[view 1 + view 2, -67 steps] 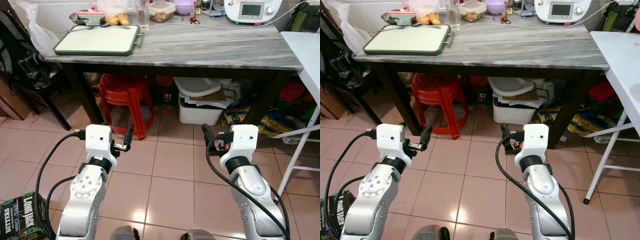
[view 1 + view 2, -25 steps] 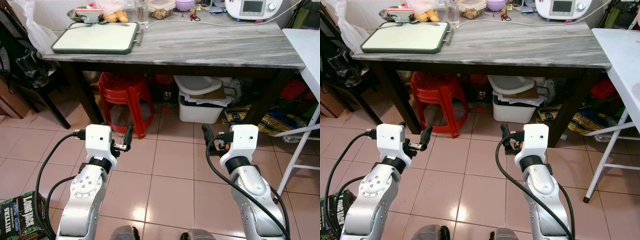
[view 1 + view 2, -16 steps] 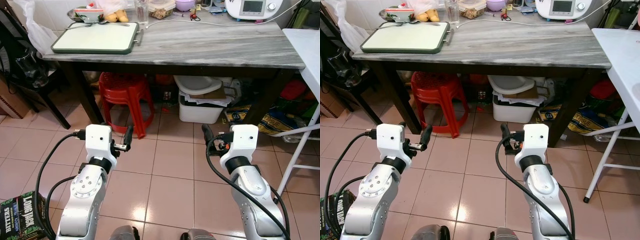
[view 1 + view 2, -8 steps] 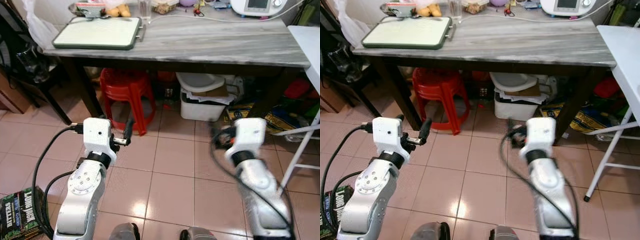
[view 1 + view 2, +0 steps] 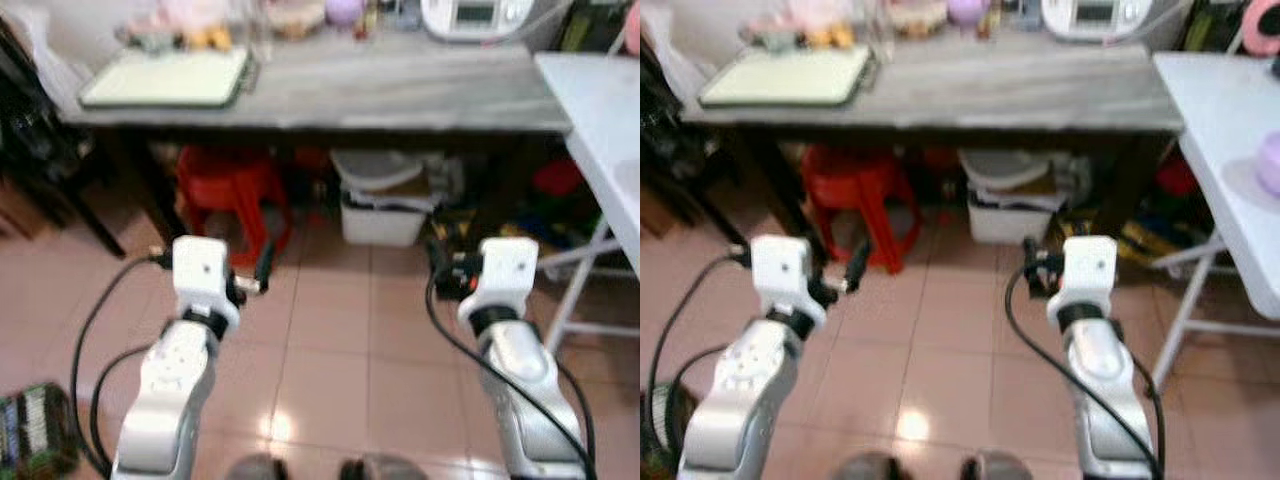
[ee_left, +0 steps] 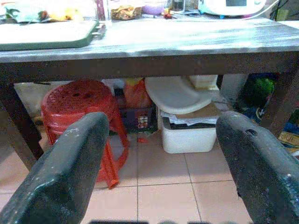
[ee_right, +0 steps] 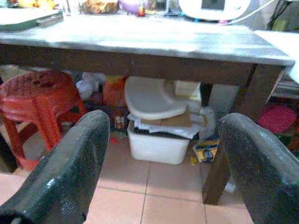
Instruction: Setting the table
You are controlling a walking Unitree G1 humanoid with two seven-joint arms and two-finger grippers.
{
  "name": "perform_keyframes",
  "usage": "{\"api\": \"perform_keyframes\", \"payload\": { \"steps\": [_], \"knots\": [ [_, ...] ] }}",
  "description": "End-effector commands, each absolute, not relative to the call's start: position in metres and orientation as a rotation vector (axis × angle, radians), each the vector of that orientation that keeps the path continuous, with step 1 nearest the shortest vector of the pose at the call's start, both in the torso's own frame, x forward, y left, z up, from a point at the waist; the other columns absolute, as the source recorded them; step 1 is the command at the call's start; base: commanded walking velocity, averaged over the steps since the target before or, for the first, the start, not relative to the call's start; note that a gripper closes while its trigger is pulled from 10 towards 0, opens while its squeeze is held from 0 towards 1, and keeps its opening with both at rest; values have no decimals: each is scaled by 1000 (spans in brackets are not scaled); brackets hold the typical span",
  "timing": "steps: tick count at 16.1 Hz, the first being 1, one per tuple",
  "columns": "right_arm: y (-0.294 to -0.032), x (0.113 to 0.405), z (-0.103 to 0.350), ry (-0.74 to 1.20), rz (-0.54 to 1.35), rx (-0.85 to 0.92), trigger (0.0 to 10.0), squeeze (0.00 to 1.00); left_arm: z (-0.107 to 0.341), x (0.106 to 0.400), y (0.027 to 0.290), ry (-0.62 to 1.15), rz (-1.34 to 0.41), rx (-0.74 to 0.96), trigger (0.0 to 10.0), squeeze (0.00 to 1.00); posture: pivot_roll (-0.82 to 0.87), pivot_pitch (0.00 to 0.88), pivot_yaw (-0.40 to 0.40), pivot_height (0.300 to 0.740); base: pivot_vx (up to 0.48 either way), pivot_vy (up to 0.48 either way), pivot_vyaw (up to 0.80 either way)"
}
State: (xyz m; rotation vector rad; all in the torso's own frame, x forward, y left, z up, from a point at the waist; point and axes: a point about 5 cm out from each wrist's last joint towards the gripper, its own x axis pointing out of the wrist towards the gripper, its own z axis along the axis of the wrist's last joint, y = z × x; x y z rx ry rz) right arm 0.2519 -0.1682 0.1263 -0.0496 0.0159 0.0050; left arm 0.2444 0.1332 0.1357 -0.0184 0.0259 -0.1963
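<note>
1. Whole view swung right since a moment ago, so the robot's turning. More of the white desk (image 5: 1225, 110) shows now, a purple bowl (image 5: 1270, 162) on it.
2. Grey desk (image 5: 400, 85) ahead carries the tray (image 5: 165, 78).
3. Left gripper (image 6: 159, 154) and right gripper (image 7: 163, 154): fingers wide apart, empty.
4. Blur hides the back-row clutter; the white desk is cropped.

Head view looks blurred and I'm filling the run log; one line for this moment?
phase: approach, blurred | left pincer: open, empty | right pincer: open, empty | ahead: table, tray, stool beneath
</note>
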Motion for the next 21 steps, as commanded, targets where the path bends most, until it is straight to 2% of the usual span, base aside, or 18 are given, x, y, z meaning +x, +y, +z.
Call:
{"api": "perform_keyframes", "payload": {
  "steps": [1,11,12,13,15,16,17,21],
  "knots": [
    [-164,253,133,-12,30,-31,10000,0,135,243,137,40,-190,-19,10000,0,-7,77,55,740,0,-469,0],
    [-164,255,136,-25,49,-19,10000,0,138,243,132,37,-225,-30,10000,0,-8,81,53,740,50,-445,0],
    [-164,255,136,-31,44,-16,10000,545,139,243,131,35,-233,-30,10000,0,-8,81,53,740,259,-401,0],
    [-164,255,137,-37,42,-16,10000,647,139,244,131,35,-234,-30,10000,0,-8,81,53,740,274,-390,0],
    [-164,255,138,-43,46,-29,10000,592,139,244,130,35,-238,-30,10000,0,-7,80,53,740,296,-375,0],
    [-163,256,138,-46,50,-33,10000,384,139,244,130,35,-240,-30,10000,0,-7,81,54,740,307,-364,0],
    [-162,256,138,-47,54,-31,10000,0,140,244,129,35,-245,-31,10000,0,-6,81,53,740,315,-356,0],
    [-162,255,137,-43,59,-33,10000,0,141,243,128,31,-260,-37,10000,0,-6,84,53,740,376,-294,0]
  ]
}}
